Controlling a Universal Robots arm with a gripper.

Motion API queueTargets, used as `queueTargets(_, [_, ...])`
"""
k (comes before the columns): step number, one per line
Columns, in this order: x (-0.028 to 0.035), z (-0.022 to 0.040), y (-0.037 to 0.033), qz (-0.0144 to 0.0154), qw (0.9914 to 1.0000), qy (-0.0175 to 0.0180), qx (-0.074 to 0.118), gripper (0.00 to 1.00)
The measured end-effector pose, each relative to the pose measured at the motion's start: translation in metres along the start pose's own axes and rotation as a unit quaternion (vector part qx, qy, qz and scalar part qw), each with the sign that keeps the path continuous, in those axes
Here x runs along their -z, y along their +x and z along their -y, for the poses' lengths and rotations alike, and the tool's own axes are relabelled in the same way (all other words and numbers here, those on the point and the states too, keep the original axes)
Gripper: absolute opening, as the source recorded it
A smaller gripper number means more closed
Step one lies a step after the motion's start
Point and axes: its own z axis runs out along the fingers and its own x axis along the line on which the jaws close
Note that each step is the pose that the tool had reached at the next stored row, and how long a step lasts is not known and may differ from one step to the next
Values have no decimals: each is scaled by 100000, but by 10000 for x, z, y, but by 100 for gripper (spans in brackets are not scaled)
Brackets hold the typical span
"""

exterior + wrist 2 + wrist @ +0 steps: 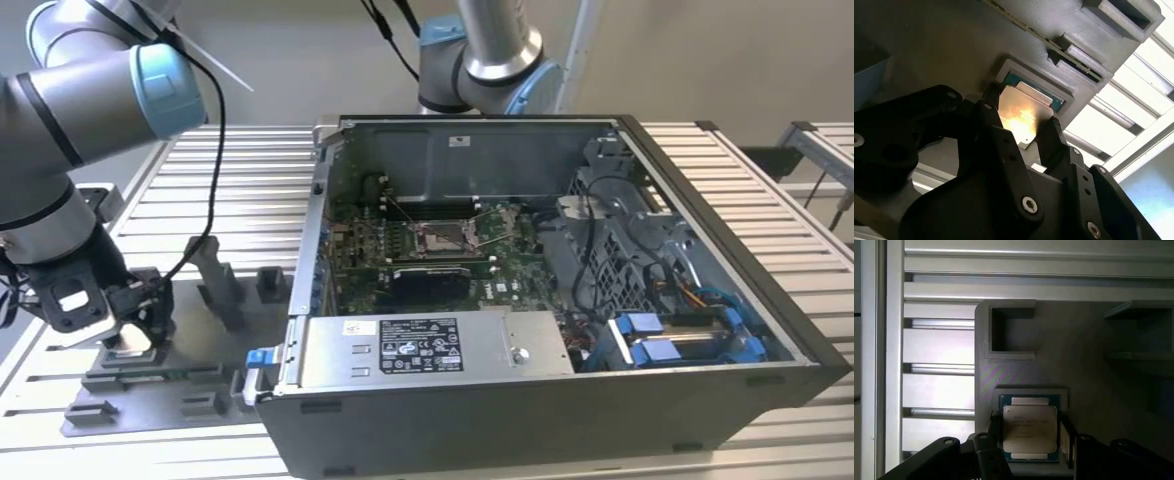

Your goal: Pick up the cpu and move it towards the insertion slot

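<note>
The cpu (1029,422), a flat square chip with a silvery top and a thin green rim, lies in a shallow recess of a grey fixture plate (1004,365). In both wrist views my gripper (1030,434) has its black fingers (1050,131) pressed against two opposite edges of the cpu (1021,107), shut on it. In the exterior view the gripper (127,335) is low over the fixture plate (147,385) at that view's left. The insertion slot (441,237), with a shiny metal frame, sits on the green board inside the open computer case, well off to the exterior view's right of the gripper.
The open computer case (534,400) has tall side walls, a power supply (414,345) at its near edge and blue-tabbed drive bays (667,335). Upright grey fixture blocks (220,280) stand between the gripper and the case. A second arm's base (487,60) rises behind the case.
</note>
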Motion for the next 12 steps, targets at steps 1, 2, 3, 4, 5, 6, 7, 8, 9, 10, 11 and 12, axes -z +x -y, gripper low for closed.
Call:
queueTargets(1, [40,-1,0,-6,100000,2,-33,0])
queueTargets(2, [84,-4,0,-5,100000,-1,-41,0])
queueTargets(3, [131,-5,0,-8,100000,3,-43,0])
queueTargets(4, [176,-7,0,-11,100000,3,-47,0])
queueTargets(5, [223,-9,0,-9,100000,4,-44,0])
queueTargets(6, [267,-10,0,-5,100000,2,-41,0])
queueTargets(7, [314,-12,0,-13,100000,5,-42,0])
queueTargets(8, [358,-13,0,-8,100000,1,-40,0])
queueTargets(9, [404,-15,0,-9,100000,1,-42,0])
queueTargets(10, [453,-17,0,-11,100000,5,-41,0])
queueTargets(11, [497,-18,0,-3,100000,2,-39,0])
queueTargets(12, [542,-20,0,-5,100000,1,-39,0])
